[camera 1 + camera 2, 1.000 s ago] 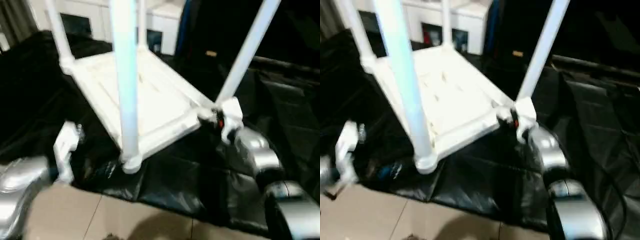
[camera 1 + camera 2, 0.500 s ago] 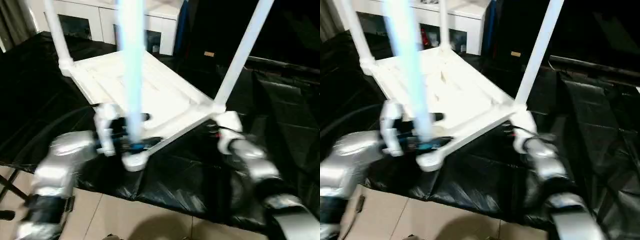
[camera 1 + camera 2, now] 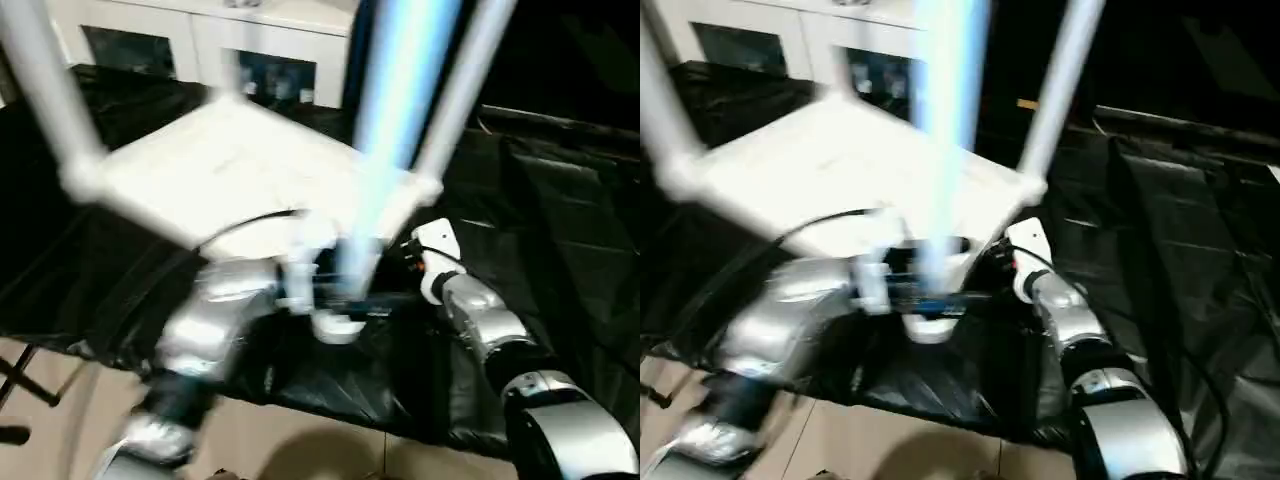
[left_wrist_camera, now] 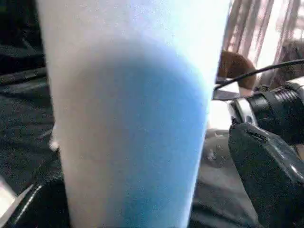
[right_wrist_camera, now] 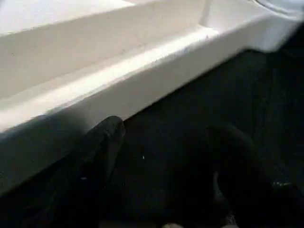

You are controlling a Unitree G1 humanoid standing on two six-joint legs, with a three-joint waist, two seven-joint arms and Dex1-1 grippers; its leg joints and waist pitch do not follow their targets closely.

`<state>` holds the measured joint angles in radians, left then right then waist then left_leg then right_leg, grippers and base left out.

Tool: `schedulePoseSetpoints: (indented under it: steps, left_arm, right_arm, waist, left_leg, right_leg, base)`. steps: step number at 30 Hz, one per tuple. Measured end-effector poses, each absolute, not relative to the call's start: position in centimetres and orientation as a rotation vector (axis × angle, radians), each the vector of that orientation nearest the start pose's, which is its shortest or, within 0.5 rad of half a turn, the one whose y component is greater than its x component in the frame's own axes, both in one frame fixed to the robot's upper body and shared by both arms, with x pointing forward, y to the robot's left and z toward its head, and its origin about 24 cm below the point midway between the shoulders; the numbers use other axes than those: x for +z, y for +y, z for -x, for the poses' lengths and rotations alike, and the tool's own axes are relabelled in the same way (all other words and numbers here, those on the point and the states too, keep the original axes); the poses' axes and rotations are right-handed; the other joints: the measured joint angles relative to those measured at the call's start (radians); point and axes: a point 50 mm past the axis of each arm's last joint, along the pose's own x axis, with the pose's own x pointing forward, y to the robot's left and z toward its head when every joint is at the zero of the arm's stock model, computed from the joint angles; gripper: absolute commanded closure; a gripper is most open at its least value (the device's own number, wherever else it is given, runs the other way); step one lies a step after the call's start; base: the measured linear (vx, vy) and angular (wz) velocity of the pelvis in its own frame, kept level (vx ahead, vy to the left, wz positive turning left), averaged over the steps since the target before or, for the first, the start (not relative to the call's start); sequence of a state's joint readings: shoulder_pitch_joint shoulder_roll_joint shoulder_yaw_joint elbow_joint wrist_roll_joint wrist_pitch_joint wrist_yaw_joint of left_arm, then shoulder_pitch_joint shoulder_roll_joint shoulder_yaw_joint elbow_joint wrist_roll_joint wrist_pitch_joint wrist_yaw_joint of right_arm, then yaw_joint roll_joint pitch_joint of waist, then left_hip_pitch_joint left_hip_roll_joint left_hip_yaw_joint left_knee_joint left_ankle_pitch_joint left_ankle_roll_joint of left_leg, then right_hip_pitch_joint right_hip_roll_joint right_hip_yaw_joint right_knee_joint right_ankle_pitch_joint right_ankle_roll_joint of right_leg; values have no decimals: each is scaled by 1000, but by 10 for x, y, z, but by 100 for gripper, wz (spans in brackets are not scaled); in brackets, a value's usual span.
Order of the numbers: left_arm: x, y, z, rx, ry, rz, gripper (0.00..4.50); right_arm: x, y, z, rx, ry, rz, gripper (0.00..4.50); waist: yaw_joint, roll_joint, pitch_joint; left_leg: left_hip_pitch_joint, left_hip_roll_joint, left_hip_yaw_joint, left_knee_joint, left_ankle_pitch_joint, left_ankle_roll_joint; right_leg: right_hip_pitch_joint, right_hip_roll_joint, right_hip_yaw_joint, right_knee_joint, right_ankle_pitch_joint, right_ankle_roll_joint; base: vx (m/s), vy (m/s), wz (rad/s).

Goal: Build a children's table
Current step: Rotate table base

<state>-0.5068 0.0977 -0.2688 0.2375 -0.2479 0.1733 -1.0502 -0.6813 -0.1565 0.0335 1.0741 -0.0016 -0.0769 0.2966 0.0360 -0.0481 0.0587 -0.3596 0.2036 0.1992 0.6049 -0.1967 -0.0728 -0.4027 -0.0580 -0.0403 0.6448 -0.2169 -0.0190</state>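
Since a second ago the left gripper (image 3: 335,295) has swung in from the floor side and now sits at the foot of the nearest leg (image 3: 385,140), its black fingers (image 4: 266,166) spread wide on either side of the tube without closing on it. Meanwhile the tabletop (image 3: 230,165) looks turned and tilted, its near corner socket (image 3: 338,325) lifted toward the camera. It lies upside down on the black sheet (image 3: 560,230), legs pointing up. Just right of that corner, the right gripper (image 5: 156,166) has its fingers apart under the tabletop's rim (image 5: 142,76), holding nothing. Open sheet stretches to the right; bare floor (image 3: 290,440) lies nearest the robot.
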Motion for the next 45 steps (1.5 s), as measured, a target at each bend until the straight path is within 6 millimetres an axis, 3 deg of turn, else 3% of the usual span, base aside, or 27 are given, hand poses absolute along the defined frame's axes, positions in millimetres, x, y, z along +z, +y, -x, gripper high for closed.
schedulePoseSetpoints:
  steps: [6, 12, 18, 21, 25, 27, 30, 31, 32, 35, 36, 40, 41, 45]
  left_arm:
    - [95, 23, -313, -1230, -45, -122, 9]
    - [92, 40, -332, -1037, -52, -226, 9]
    - [73, 90, -324, -1256, 93, -151, 9]
    - [67, 101, -321, -1338, 144, -152, 9]
    - [69, 104, -326, -1410, 170, -227, 9]
    - [71, 117, -334, -1401, 209, -342, 44]
    - [70, 131, -340, -1361, 248, -455, 44]
    - [68, 131, -341, -1346, 253, -480, 47]
    - [67, 130, -344, -1324, 265, -529, 79]
    - [69, 135, -352, -1268, 291, -621, 86]
    - [69, 135, -353, -1267, 295, -630, 112]
    - [64, 135, -354, -1260, 326, -624, 131]
    - [62, 134, -353, -1260, 333, -628, 157]
    - [57, 132, -353, -1265, 359, -630, 186]
  right_arm:
    - [13, -146, -353, 332, 334, 186, 124]
    - [19, -170, -355, 282, 314, 210, 124]
    - [18, -201, -342, 374, 309, 185, 124]
    - [21, -204, -335, 479, 294, 177, 124]
    - [32, -201, -331, 620, 244, 191, 124]
    - [37, -203, -324, 699, 230, 211, 124]
    - [37, -207, -314, 782, 247, 232, 124]
    - [37, -207, -311, 801, 248, 232, 124]
    - [38, -207, -307, 839, 254, 236, 124]
    - [43, -198, -300, 955, 257, 239, 124]
    - [45, -198, -298, 981, 265, 251, 124]
    - [53, -198, -295, 1025, 275, 270, 124]
    - [54, -198, -294, 1032, 274, 270, 124]
    - [59, -196, -289, 1073, 280, 261, 124]
  waist:
    - [0, 12, -2]
    - [4, 21, -1]
    - [11, 46, 0]
    - [23, 60, 0]
    - [31, 71, 1]
    - [30, 77, 1]
    - [25, 84, 0]
    - [24, 87, -1]
    - [23, 88, -1]
    - [17, 95, -2]
    - [18, 98, -2]
    - [19, 105, -3]
    - [19, 106, -3]
    - [19, 111, -3]
  left_leg:
    - [0, 0, -1, 0, 0, 0]
    - [2, 0, -2, 1, 0, 0]
    - [0, 0, -2, 1, 0, 0]
    - [-4, 0, -2, 5, 1, 3]
    - [-6, 1, -2, 8, 1, 3]
    - [-6, 1, -2, 8, 1, 3]
    - [-7, 1, -3, 9, 1, 3]
    - [-7, 1, -3, 9, 1, 3]
    - [-8, 1, -3, 9, 1, 4]
    - [-8, 1, -4, 9, 0, 4]
    - [-9, 1, -5, 9, 0, 4]
    - [-9, 1, -5, 9, 0, 5]
    - [-10, 1, -5, 9, 0, 5]
    - [-11, 1, -5, 9, -1, 6]
  right_leg:
    - [1, 0, -1, 1, 1, -1]
    - [1, 0, -1, 1, 3, -3]
    - [0, 0, -1, 0, 3, -4]
    - [0, 0, -2, 0, 3, -4]
    - [0, 0, -3, 0, 3, -4]
    - [0, 0, -3, -1, 4, -3]
    - [1, 0, -4, -2, 4, -3]
    - [1, 0, -4, -2, 4, -3]
    - [1, 0, -4, -3, 4, -3]
    - [1, 0, -5, -5, 5, -2]
    - [1, 0, -5, -5, 5, -2]
    - [1, 0, -6, -7, 5, -1]
    - [1, 0, -6, -7, 5, -1]
    - [2, 0, -6, -11, 6, -1]
  base:
    - [0, 0, 0]
    - [0, 0, 0]
    - [0, 0, 0]
    - [0, 0, 0]
    - [0, 0, 0]
    - [0, 0, 0]
    - [0, 0, 0]
    - [0, 0, 0]
    - [0, 0, 0]
    - [0, 0, 0]
    - [0, 0, 0]
    - [0, 0, 0]
    - [0, 0, 0]
    - [0, 0, 0]
